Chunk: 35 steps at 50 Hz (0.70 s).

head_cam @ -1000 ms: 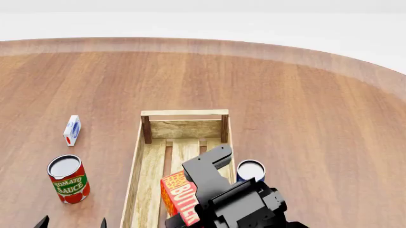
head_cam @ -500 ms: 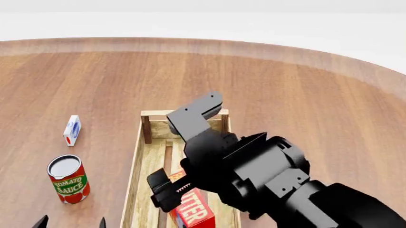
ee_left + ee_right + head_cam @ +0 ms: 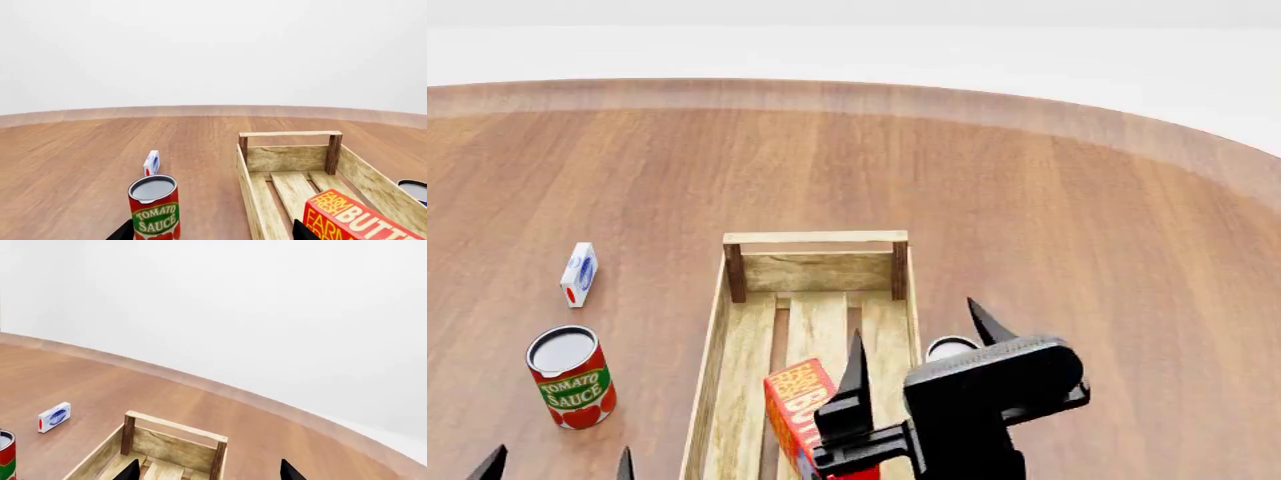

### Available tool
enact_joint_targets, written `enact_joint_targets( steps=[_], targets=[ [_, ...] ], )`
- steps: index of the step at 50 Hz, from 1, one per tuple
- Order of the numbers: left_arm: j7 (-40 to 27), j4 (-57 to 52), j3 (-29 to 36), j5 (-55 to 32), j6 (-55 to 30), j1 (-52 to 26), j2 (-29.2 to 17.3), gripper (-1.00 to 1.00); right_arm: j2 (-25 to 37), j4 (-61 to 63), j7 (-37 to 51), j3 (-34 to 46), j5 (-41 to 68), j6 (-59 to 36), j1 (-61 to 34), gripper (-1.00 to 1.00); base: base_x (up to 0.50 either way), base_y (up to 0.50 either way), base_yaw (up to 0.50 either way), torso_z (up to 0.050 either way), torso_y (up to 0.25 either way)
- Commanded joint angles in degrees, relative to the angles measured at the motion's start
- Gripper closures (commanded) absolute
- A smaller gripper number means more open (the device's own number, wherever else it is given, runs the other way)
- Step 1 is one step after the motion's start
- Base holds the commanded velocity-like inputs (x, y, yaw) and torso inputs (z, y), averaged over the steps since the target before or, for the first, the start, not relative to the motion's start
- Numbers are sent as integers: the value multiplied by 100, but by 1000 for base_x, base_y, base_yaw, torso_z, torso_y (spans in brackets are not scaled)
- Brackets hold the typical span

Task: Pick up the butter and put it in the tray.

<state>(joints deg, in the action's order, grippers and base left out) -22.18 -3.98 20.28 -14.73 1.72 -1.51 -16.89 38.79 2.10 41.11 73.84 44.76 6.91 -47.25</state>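
Red-orange rectangular butter carton [image 3: 797, 412]: lying inside long pale slatted wooden tray [image 3: 741, 275], near end. Black right gripper [image 3: 918, 340]: above tray, fingers spread, holding nothing. Left gripper [image 3: 557, 463]: fingertips apart, beside tomato sauce can [image 3: 570, 377].

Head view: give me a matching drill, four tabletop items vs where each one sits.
Items:
1. butter
2. tomato sauce can
3. small white-blue carton
4. silver-topped can

Places:
A. on the table just outside the tray's right wall
B. inside the tray, near end
C. left of the tray, farther from the robot
D. left of the tray, nearer the robot

Pairs: 1-B, 2-D, 3-C, 4-A
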Motion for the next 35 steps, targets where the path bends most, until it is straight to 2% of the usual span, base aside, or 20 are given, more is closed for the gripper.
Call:
enact_joint_targets(
  steps=[1, 14, 22, 35],
  targets=[
    [-149, -217, -18, 133, 71, 90, -73, -100, 643, 774, 1190, -67, -1190, 1259, 1146, -100, 0, 0, 0, 0, 0],
    [-198, -310, 23, 260, 237, 199, -133, -100, 682, 743, 1800, -37, -2023, 1611, 1726, -100, 0, 0, 0, 0, 0],
    [-234, -377, 43, 320, 309, 294, -169, -100, 556, 484, 1879, -12, -2290, 2017, 2012, -100, 0, 0, 0, 0, 0],
    [-270, -436, 63, 346, 335, 321, -196, -100, 607, 673, 2001, 4, -2551, 2010, 2126, -100, 0, 0, 0, 0, 0]
  ],
)
